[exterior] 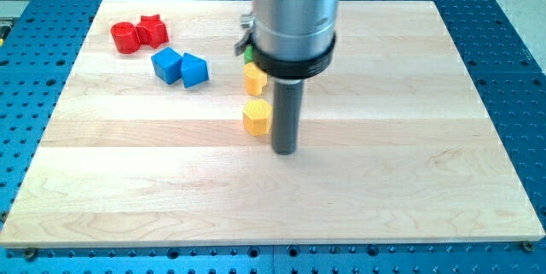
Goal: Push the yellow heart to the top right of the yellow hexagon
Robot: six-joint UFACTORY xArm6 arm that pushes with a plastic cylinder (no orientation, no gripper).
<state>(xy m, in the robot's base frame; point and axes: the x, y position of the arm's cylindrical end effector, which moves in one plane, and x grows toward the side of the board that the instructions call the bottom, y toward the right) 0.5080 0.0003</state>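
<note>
The yellow hexagon (257, 117) lies near the middle of the wooden board. The yellow heart (253, 78) lies just above it, toward the view's top, partly hidden behind the arm's grey body. My tip (284, 150) rests on the board just to the right of the hexagon and slightly below it, close to its right side or touching it. The rod stands between me and whatever lies right of the two yellow blocks.
A green block (248, 53) peeks out above the heart, mostly hidden by the arm. Two blue blocks (167, 65) (194, 70) lie to the left. A red cylinder (125, 37) and a red star (153, 29) sit at the top left. The board's edge (256, 244) meets a blue perforated table.
</note>
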